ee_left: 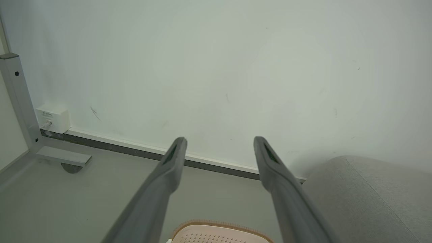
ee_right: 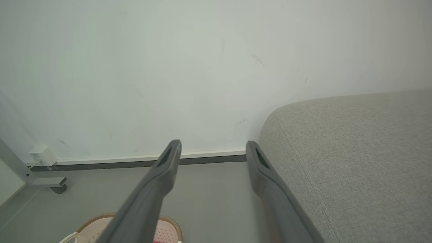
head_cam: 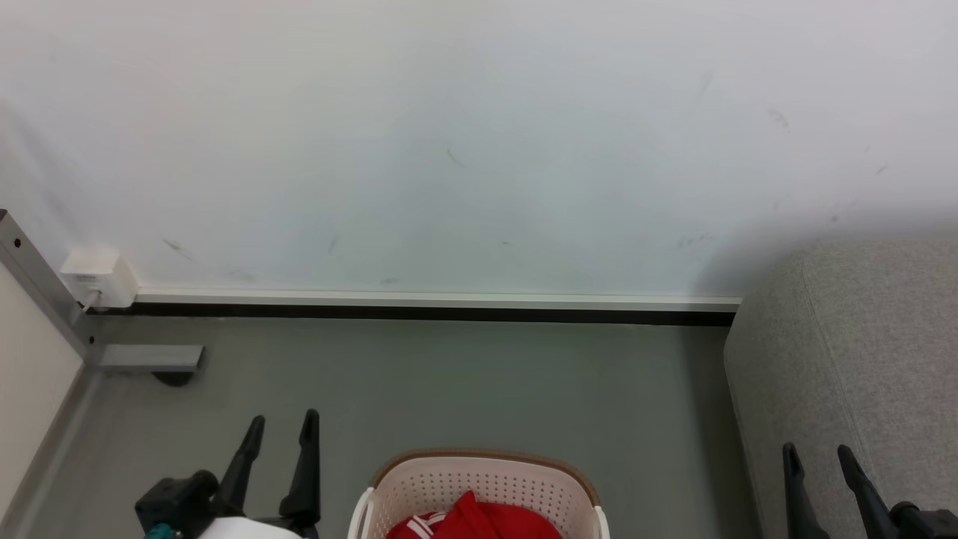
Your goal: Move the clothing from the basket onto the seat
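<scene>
The cream basket point(head_cam: 479, 479) with a brown rim sits on the floor at the bottom centre of the head view, with red clothing point(head_cam: 479, 522) bearing white stripes bunched inside it. The grey seat point(head_cam: 846, 359) rises at the right. My left gripper point(head_cam: 283, 427) stands open to the left of the basket, holding nothing. My right gripper point(head_cam: 819, 453) is open in front of the seat's edge, also holding nothing. The left wrist view shows the basket rim point(ee_left: 219, 226) below the open left gripper point(ee_left: 219, 140). In the right wrist view the open right gripper point(ee_right: 212, 145) points at the wall beside the seat point(ee_right: 354, 162).
A white wall with a dark baseboard point(head_cam: 419, 313) runs behind. A grey metal leg and foot point(head_cam: 146, 358) and a white wall box point(head_cam: 97, 275) stand at the left. Grey floor point(head_cam: 449, 382) lies between basket and wall.
</scene>
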